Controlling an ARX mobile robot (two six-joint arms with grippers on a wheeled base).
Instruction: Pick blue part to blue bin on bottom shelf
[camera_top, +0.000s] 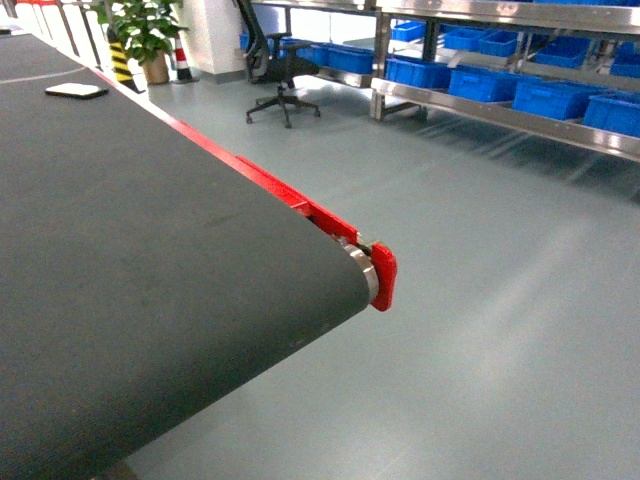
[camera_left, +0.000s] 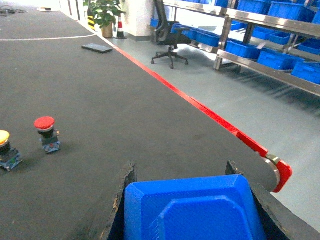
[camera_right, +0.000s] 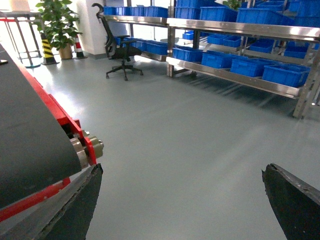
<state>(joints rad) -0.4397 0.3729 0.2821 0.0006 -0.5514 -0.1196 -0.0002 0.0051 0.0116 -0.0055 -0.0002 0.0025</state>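
In the left wrist view a blue part (camera_left: 192, 210), a boxy block with bevelled edges, fills the gap between my left gripper's (camera_left: 181, 172) dark fingers, which are shut on it just above the black conveyor belt (camera_left: 125, 100). My right gripper (camera_right: 182, 169) hangs open over bare grey floor beside the belt's end, nothing between its fingers. Neither gripper shows in the head view. Across the floor, several blue bins (camera_top: 550, 97) (camera_right: 250, 65) stand in a row on the steel rack's bottom shelf (camera_top: 500, 118) (camera_right: 235, 80); I cannot tell which one is the task's blue bin.
A red-capped push button (camera_left: 46, 132) and a yellow-capped one (camera_left: 6, 149) stand on the belt at the left. A flat black device (camera_left: 97, 48) lies farther up. The belt's red end guard (camera_top: 383, 277), an office chair (camera_top: 280, 75) and a potted plant (camera_top: 148, 35) border the open floor.
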